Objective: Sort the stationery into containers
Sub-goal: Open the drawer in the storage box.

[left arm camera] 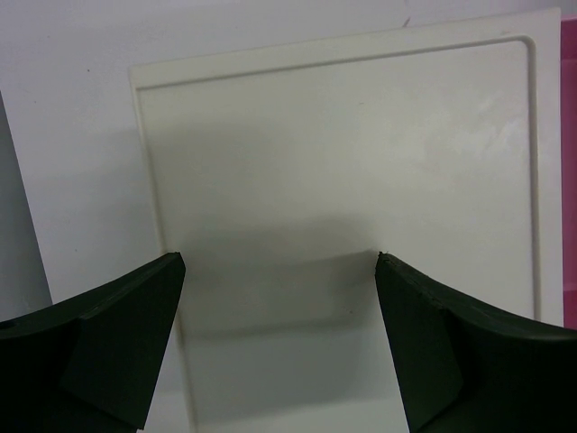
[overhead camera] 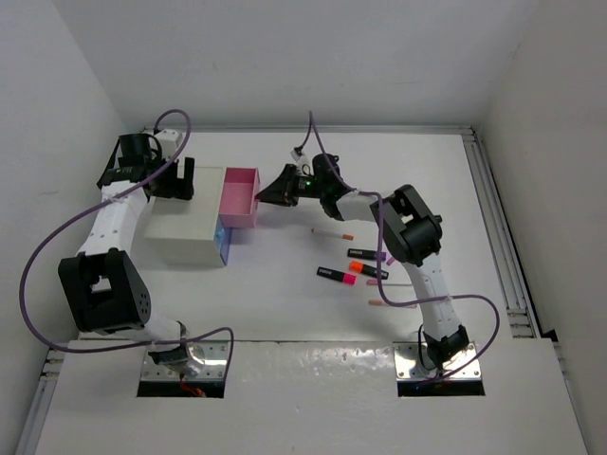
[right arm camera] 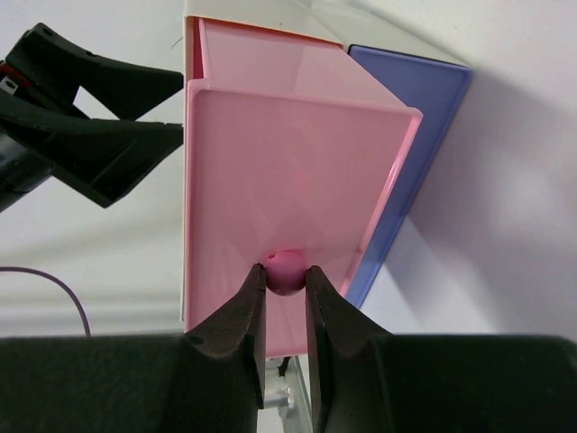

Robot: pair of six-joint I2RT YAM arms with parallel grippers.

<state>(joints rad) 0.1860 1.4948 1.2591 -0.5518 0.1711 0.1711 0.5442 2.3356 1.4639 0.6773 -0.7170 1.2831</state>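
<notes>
The white cabinet (overhead camera: 180, 232) stands at the left. Its pink drawer (overhead camera: 239, 197) is pulled out, and a light blue drawer (overhead camera: 223, 243) sits closed beside it. My right gripper (right arm camera: 286, 273) is shut on the pink drawer's round knob (right arm camera: 287, 270); the drawer (right arm camera: 288, 153) looks empty inside. My left gripper (left arm camera: 279, 262) is open and empty, hovering over the cabinet's white top (left arm camera: 343, 162). On the table lie a white pen (overhead camera: 332, 232), an orange-capped highlighter (overhead camera: 360, 252), a pink-capped highlighter (overhead camera: 337, 275) and another pen (overhead camera: 389, 303). No blue round pieces show.
The right arm's forearm (overhead camera: 408, 237) stretches over the scattered stationery. Purple cables (overhead camera: 57, 237) loop beside both arms. A metal rail (overhead camera: 498, 227) runs along the table's right edge. The left gripper's black fingers (right arm camera: 90, 117) stand just left of the pink drawer.
</notes>
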